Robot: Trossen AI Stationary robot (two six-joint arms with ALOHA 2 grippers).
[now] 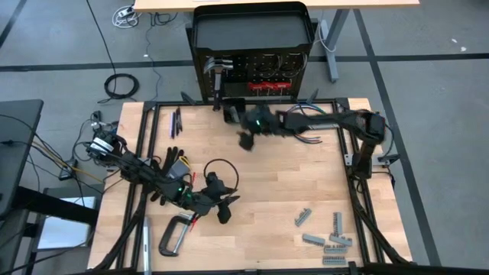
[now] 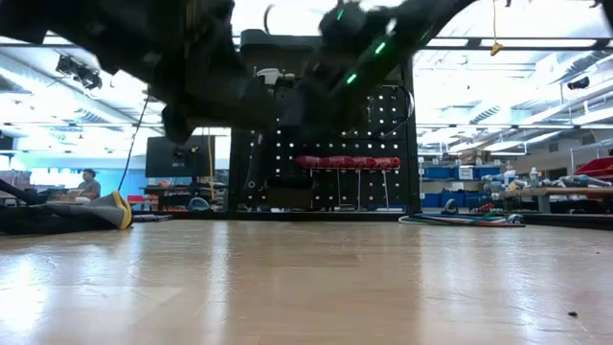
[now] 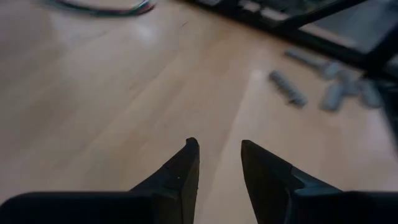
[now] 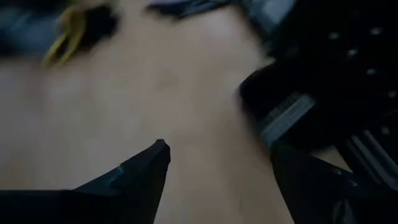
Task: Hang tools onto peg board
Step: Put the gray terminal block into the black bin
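The peg board [image 1: 252,76] stands at the table's far edge. A hammer [image 1: 219,69] and red-handled drivers [image 1: 267,86] hang on it; the drivers also show in the low view [image 2: 345,162]. My right gripper [image 1: 248,140] is open and empty over the table just in front of the board, and also shows in its wrist view [image 4: 221,155]. My left gripper [image 1: 225,208] is open and empty near the table's middle front, above bare wood [image 3: 217,149]. A grey C-clamp [image 1: 176,233] lies flat left of it. A thin black loop shows just beyond it.
Grey metal pieces [image 1: 325,237] lie at the near right; they show ahead of my left gripper [image 3: 289,87]. A black and yellow glove [image 1: 172,160] and slim tools [image 1: 176,122] lie at the left. A small black box [image 4: 286,112] sits by the board's foot.
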